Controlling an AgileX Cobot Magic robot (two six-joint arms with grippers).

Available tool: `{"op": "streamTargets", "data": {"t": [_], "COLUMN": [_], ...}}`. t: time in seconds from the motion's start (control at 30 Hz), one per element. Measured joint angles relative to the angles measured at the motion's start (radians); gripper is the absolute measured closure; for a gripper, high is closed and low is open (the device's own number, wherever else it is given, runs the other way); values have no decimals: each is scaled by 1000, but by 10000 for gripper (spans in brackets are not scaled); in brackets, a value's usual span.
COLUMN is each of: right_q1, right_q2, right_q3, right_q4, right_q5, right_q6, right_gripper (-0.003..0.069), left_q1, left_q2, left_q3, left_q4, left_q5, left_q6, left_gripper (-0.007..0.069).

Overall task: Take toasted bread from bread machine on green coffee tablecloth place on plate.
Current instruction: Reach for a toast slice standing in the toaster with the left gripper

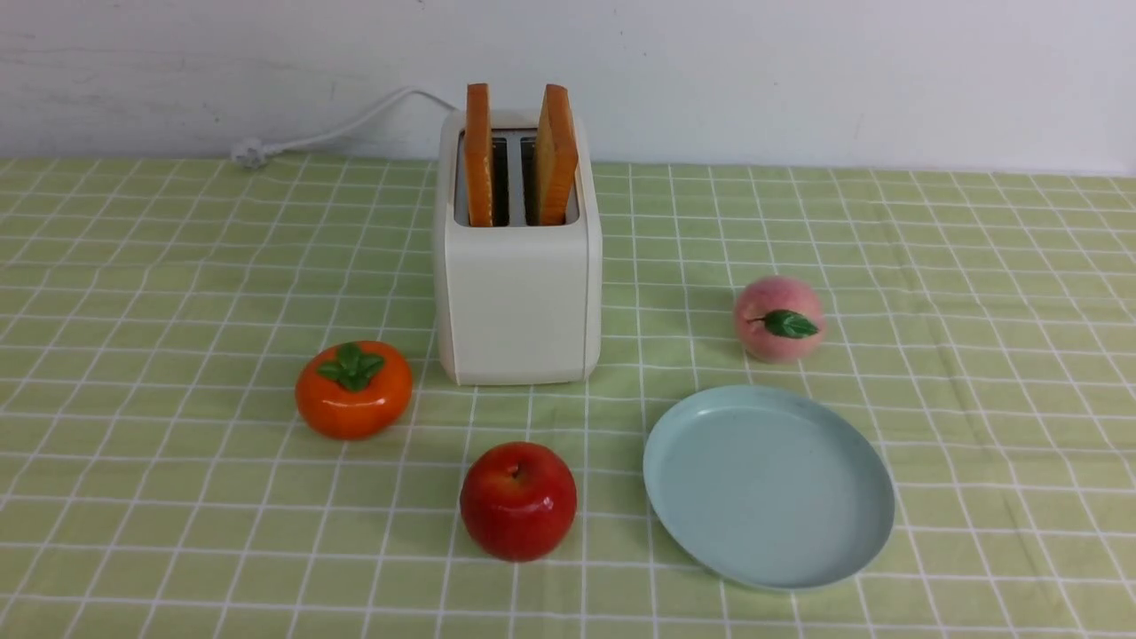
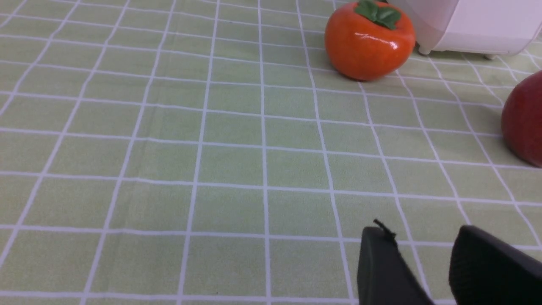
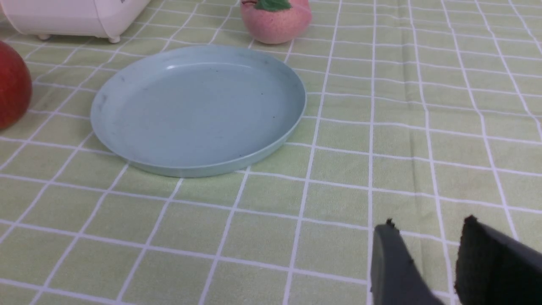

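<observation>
two slices of toasted bread (image 1: 479, 169) (image 1: 555, 160) stood upright in the separate slots of the cream-white bread machine (image 1: 519, 302), their upper parts above its grey slot top. the machine rested on the far part of the green coffee tablecloth (image 1: 222, 550), left of centre, with its white cord (image 1: 355, 122) running left to a plug (image 1: 248, 153). the pale blue-green plate (image 1: 772, 493) lay bare at the near right; a pink peach (image 1: 779, 318) sat just beyond it. an orange persimmon (image 1: 353, 390) was near the machine, to its left, and a red apple (image 1: 518, 501) lay between the persimmon and the plate, nearer than the machine. the left gripper (image 2: 415, 241) and the right gripper (image 3: 427, 224) each had fingertips apart, with only cloth visible between them.
</observation>
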State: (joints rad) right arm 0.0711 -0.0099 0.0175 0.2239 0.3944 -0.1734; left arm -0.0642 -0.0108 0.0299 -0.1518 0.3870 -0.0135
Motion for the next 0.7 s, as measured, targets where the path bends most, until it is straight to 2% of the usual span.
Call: {"op": "streamTargets", "data": {"t": [0.5, 0.7], "right_q1": [0, 0], "right_q2": [0, 0], "right_q3": [0, 0], "right_q4": [0, 0], "right_q5": [0, 0], "right_q6": [0, 0], "right_gripper": [419, 419], "left_q1": [0, 0], "left_q2": [0, 0], "left_q3": [0, 0], "left_q4": [-3, -73], "left_q5": [-24, -52], "left_q6": [0, -4], "left_gripper": [386, 386]}}
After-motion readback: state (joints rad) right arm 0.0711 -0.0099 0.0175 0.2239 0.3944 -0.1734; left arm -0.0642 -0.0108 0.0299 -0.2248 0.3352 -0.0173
